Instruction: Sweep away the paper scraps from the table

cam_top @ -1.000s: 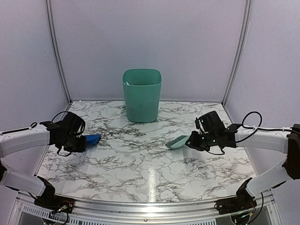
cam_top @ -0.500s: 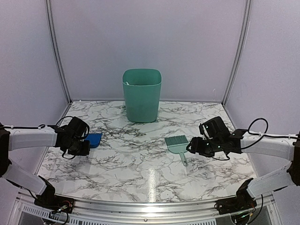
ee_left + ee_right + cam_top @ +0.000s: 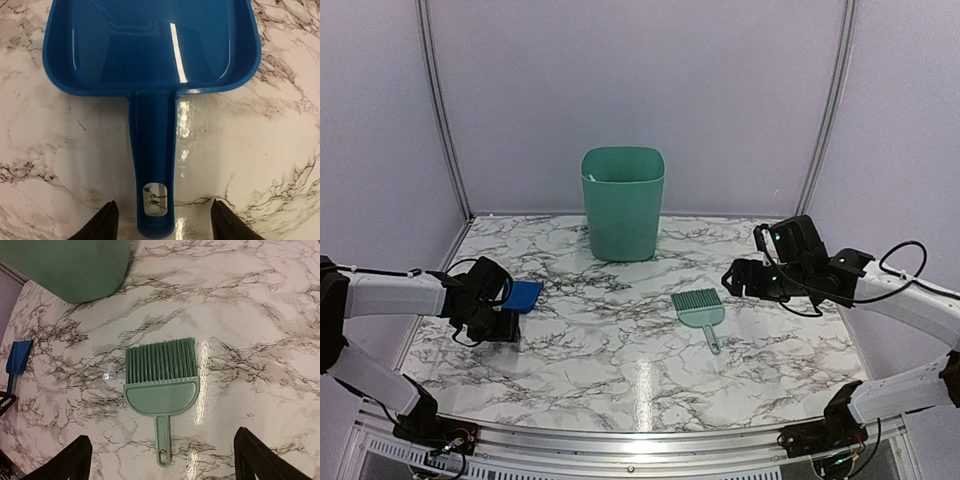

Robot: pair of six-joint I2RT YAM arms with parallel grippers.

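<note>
No paper scraps show on the marble table (image 3: 620,360) in any view. The blue dustpan (image 3: 525,295) lies flat at the left. In the left wrist view the dustpan (image 3: 150,45) is empty, and its handle points back between the fingertips of my left gripper (image 3: 165,222). That gripper is open, both fingers clear of the handle. The green hand brush (image 3: 700,306) lies flat right of centre, bristles toward the back. My right gripper (image 3: 735,280) hangs open above and to the right of it. In the right wrist view the brush (image 3: 161,390) lies below the spread fingers of the right gripper (image 3: 167,460).
A tall green bin (image 3: 623,205) stands at the back centre, its side also in the right wrist view (image 3: 70,265). Purple walls close in the back and sides. A metal rail (image 3: 640,440) runs along the near edge between the arm bases.
Both grippers have opened. The right one set the brush down, let go and rose back to the right. The left one laid the dustpan flat and released its handle.
</note>
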